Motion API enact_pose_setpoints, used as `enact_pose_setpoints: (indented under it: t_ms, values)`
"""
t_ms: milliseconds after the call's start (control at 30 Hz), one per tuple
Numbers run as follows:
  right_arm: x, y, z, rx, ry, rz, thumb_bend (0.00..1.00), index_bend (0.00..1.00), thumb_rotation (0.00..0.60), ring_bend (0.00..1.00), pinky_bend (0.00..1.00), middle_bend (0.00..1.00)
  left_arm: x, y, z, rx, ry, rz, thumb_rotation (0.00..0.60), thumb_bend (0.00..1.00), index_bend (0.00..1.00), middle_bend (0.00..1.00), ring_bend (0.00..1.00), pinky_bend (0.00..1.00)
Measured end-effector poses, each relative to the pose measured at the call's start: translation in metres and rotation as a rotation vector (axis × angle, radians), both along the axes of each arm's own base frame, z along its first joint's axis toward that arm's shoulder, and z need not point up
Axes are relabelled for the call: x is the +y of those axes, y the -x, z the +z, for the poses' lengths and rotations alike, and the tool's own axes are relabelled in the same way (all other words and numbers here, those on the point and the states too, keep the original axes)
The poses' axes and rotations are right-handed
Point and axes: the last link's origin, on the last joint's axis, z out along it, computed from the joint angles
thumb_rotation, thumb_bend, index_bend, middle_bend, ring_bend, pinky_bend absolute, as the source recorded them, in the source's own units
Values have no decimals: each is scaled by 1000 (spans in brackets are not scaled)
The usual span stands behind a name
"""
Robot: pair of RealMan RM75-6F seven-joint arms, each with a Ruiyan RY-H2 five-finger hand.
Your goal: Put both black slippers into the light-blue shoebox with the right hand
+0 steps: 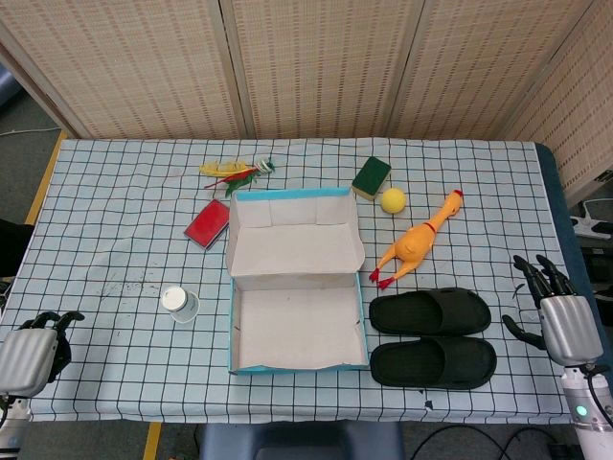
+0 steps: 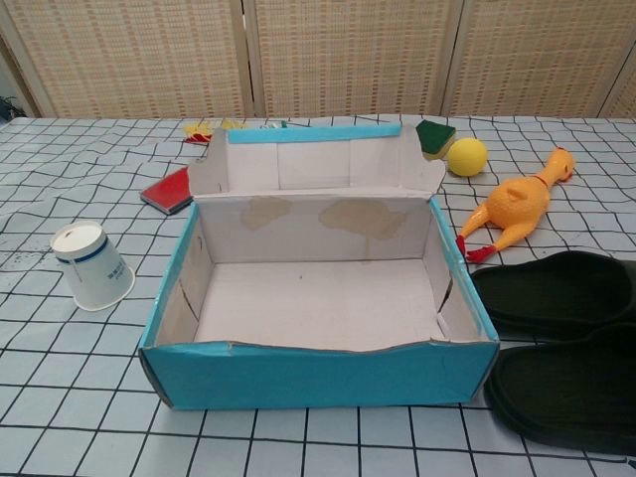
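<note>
Checked table point(image 1: 115, 211) before woven screens. Left hand point(image 1: 34, 350) curled, empty, at front-left corner. Light-blue shoebox point(image 1: 297, 359) mid-front, empty. Both black slippers point(image 1: 431, 337) just right of box. Right hand point(image 1: 554, 305) spread, empty, right edge. Nothing done.

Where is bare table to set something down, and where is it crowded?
Free: the near-left cloth between the paper cup and left hand, and the strip between the slippers and right hand. Crowded: behind the shoebox, around the sponge, ball and rubber chicken.
</note>
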Motion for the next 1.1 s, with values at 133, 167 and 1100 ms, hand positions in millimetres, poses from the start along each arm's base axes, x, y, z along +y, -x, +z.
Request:
enact_pose_setpoints:
  t_ms: [133, 167, 1100]
  values:
    - [0, 0, -3, -5, -23, 4, 150, 53, 600, 44, 194, 178, 0, 0, 0, 1, 1, 1, 600, 413, 316, 297, 298, 454]
    - [0, 0, -4, -5, -31, 6, 150, 53, 600, 44, 194, 178, -1, 0, 0, 1, 1, 2, 600, 413, 316, 297, 298, 454]
    - [35, 14, -34, 128, -551, -88, 65, 157, 600, 105, 268, 230, 1, 3, 3, -12, -4, 27, 600, 413, 334, 300, 298, 457]
